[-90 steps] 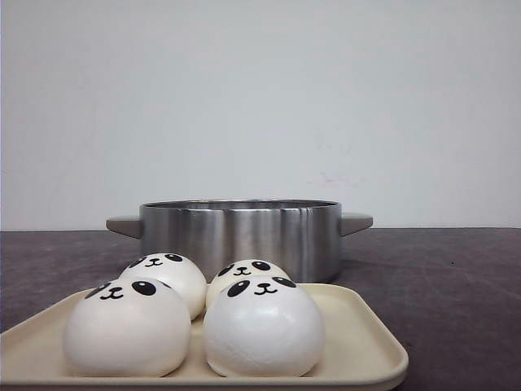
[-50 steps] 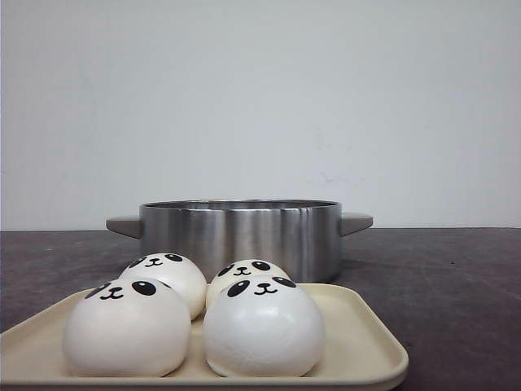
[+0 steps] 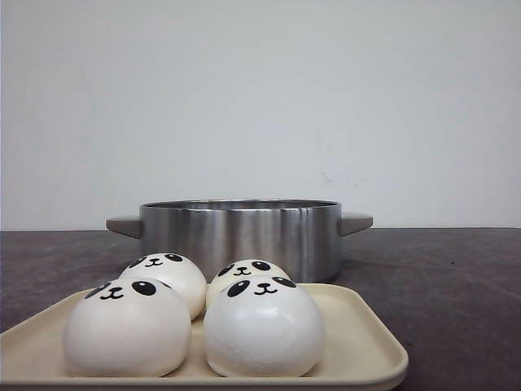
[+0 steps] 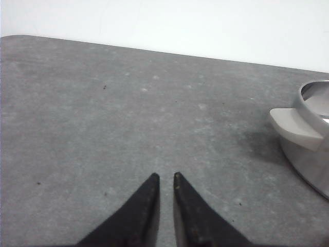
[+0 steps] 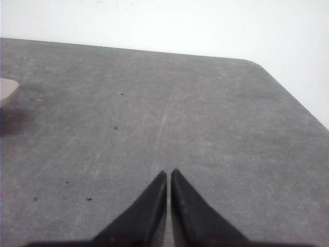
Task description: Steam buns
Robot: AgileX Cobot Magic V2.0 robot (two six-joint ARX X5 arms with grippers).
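Dark grey speckled table (image 3: 456, 285), white wall (image 3: 260, 98); left gripper (image 4: 164, 177), right gripper (image 5: 168, 174) both narrowed, empty.

Count on inspection — four buns (image 3: 262, 326) with panda faces, one cream tray (image 3: 362, 342), one steel pot (image 3: 240, 232) with two grey handles, one dark table (image 3: 448, 277), two grippers — left gripper (image 4: 164, 177), right gripper (image 5: 168, 174).

Low front camera close behind the tray (image 3: 358, 326), wrist cameras over the table (image 4: 103, 113), front and left wrist views sharing the pot's body.
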